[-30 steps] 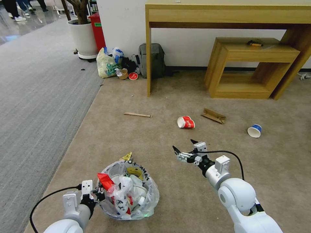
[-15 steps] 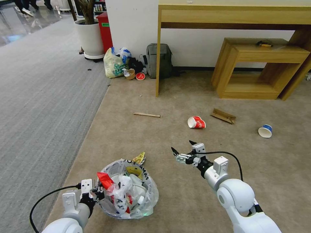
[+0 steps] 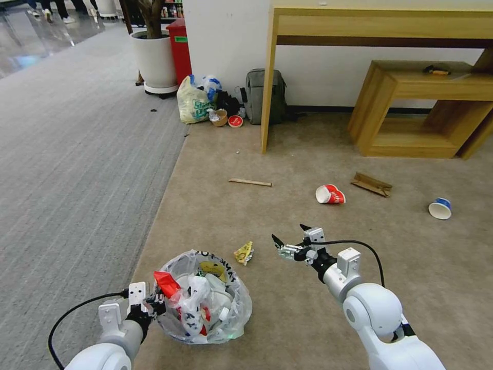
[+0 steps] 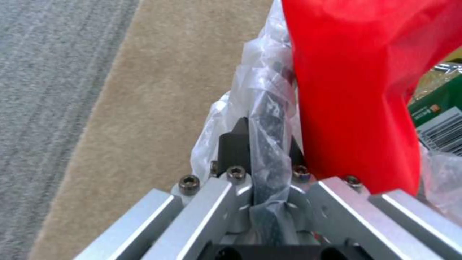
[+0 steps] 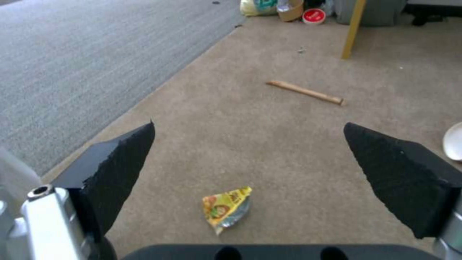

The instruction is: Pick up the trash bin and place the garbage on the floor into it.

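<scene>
From the head view the left gripper (image 3: pixel 154 304) sits at the near-left rim of the trash bin (image 3: pixel 226 318), which is held just above the beige floor (image 3: pixel 287 154) close to the edge of the grey ribbed carpet (image 3: pixel 77 154); the left wrist view adds what that angle cannot, namely that the jaws are clamped tight on the bin's dark rim together with a fold of its crinkly translucent bag, a red wrapper (image 4: pixel 356 90) pressing against the inner finger. The bin is small and round, its whitish liner printed in black with a yellow mark, and it is heaped with red and white litter. The right gripper (image 3: pixel 290 240) hangs in the air ahead of the bin with its black fingers spread wide and nothing between them; the right wrist view looks down through that gap at a small yellow snack wrapper (image 5: pixel 226 209) lying flat on the carpet, which the head view places just beyond the bin's far rim, between bin and right gripper. The same wrist view shows a wooden stick (image 5: pixel 305 92) farther off. The head view alone takes in the wider litter: a red paper cup (image 3: pixel 330 195) on its side, a brown cardboard scrap (image 3: pixel 371 184) just past it, and a blue paper cup (image 3: pixel 440 208) well apart to the right, all lying in front of the wooden desk (image 3: pixel 380 25)
</scene>
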You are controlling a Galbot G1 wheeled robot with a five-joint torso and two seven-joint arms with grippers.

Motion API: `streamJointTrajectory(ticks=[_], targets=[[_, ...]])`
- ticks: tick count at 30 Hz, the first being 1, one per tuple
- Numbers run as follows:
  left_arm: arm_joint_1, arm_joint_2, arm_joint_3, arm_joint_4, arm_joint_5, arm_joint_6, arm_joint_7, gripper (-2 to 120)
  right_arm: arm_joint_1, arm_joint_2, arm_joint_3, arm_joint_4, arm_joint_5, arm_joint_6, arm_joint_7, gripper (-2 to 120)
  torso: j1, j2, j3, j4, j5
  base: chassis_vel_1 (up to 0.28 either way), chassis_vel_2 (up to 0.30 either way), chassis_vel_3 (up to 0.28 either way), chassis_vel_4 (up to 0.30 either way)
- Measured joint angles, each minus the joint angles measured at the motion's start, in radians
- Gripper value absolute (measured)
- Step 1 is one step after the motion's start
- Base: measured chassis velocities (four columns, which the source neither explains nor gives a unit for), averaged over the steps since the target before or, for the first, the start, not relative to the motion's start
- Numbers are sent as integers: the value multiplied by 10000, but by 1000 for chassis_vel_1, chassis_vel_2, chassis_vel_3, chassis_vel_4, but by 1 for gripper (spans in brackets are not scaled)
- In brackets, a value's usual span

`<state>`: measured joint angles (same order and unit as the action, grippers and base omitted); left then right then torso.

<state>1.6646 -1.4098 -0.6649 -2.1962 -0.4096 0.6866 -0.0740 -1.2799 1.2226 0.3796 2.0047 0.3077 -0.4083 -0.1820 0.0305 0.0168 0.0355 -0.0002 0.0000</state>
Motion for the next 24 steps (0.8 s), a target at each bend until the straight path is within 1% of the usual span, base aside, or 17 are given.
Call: streamJointTrajectory(ticks=[2, 4, 6, 7, 10, 11, 12, 13, 14, 15, 16, 18, 19, 21, 22, 23, 24], targets=[[0, -9, -3, 0, -21, 2, -56, 0, 109, -64, 24, -149, 146, -1, -51, 100, 0, 0, 0, 1, 2, 115, 120, -134, -106], [-14, -23, -12, 1, -64, 7, -154, 0, 404, -252, 103, -588, 365, -55, -203, 100, 0, 0, -1, 1, -3, 96, 65, -95, -90], [-24, -31, -36, -4, -141, 19, -252, 0, 841, -570, 173, -1244, 413, -59, -616, 100, 0, 0, 0, 2, 3, 23, 26, -41, -37], [-24, -31, -36, -4, -141, 19, -252, 0, 841, -570, 173, -1244, 413, -59, -616, 100, 0, 0, 0, 2, 3, 0, 0, 0, 0], [-27, -42, -96, -28, -268, 52, -394, 0, 1643, -1062, 26, -2546, 363, -27, -1369, 100, 0, 0, 0, -1, 2, 0, 0, 0, 0], [-27, -42, -96, -28, -268, 52, -394, 0, 1643, -1062, 26, -2546, 363, -27, -1369, 100, 0, 0, 0, -1, 2, 0, 0, 0, 0], [-21, -42, -104, -41, -275, 57, -402, 0, 1884, -1150, -122, -3005, 329, 7, -1492, 100, 0, 0, 0, -3, 0, 0, 0, 0, 0], [-8, -56, -106, -62, -278, 66, -405, 0, 2284, -1201, -425, -3784, 233, 127, -1683, 100, 1, 0, 1, -2, 1, 0, 0, 0, 0], [11, -75, -106, -87, -278, 73, -407, 0, 2609, -1172, -675, -4444, 108, 222, -1886, 100, 1, -1, 1, -1, 4, 0, 0, 0, 0], [11, -75, -106, -87, -278, 73, -407, 0, 2609, -1172, -675, -4444, 108, 222, -1886, 100, 1, -1, 1, -1, 4, 0, 0, 0, 0], [29, -96, -106, -110, -273, 79, -413, 0, 2887, -1086, -876, -4981, -23, 282, -2078, 100, 1, -1, 1, -3, 1, 0, 0, 0, 0], [85, -137, -102, -182, -251, 94, -414, 0, 3507, -829, -1267, -6010, -364, 456, -2567, 100, 1, 0, 1, 1, 4, 0, 0, 0, 0], [85, -137, -102, -182, -251, 94, -414, 0, 3507, -829, -1267, -6010, -364, 456, -2567, 100, 1, 0, 1, 1, 4, 0, 0, 0, 0], [146, -167, -120, -247, -232, 99, -417, 0, 4239, -527, -1613, -7100, -867, 773, -3367, 100, 1, 0, 1, 1, -1, 0, 0, 0, 0], [161, -178, -125, -259, -222, 100, -416, 0, 4447, -442, -1726, -7411, -1011, 865, -3532, 100, 1, 0, 1, 1, 0, 0, 0, 0, 0], [161, -178, -125, -259, -222, 100, -416, 0, 4447, -442, -1726, -7411, -1011, 865, -3532, 100, 1, 0, 1, 1, 0, 0, 0, 0, 0], [182, -202, -128, -271, -203, 100, -416, 0, 4818, -288, -1940, -7961, -1221, 1076, -3735, 100, 1, -1, 1, 1, 1, 0, 0, 0, 0]])
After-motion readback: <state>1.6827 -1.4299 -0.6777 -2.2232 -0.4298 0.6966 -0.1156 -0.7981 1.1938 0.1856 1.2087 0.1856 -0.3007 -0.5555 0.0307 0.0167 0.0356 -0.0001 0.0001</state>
